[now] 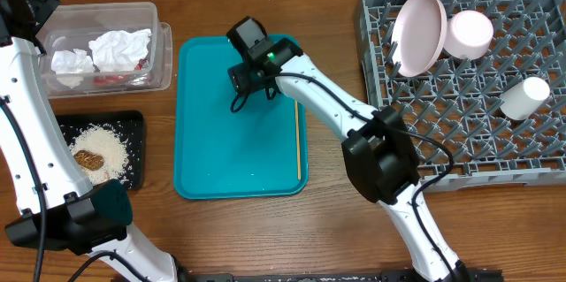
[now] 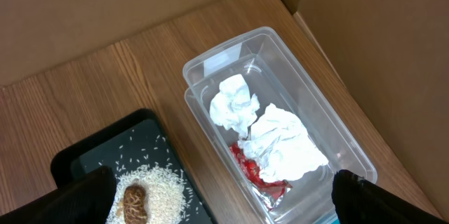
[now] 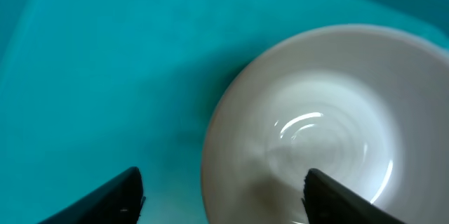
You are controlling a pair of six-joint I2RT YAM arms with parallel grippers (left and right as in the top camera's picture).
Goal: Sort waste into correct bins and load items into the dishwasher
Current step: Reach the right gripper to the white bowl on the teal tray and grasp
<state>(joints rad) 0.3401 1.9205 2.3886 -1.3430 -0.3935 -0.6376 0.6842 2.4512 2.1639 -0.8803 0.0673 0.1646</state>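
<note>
A: You have bright, even light from above in the overhead view; shadows on the desk [image 1: 265,229] are faint and soft.

B: Your left wrist view is sharp too. Your right one is soft, too close: the bowl [image 3: 316,133] carries a curved glare streak, and the fingertips [image 3: 116,196] of the right claw [image 3: 223,185] are dark blurs at the lower edge.
</note>
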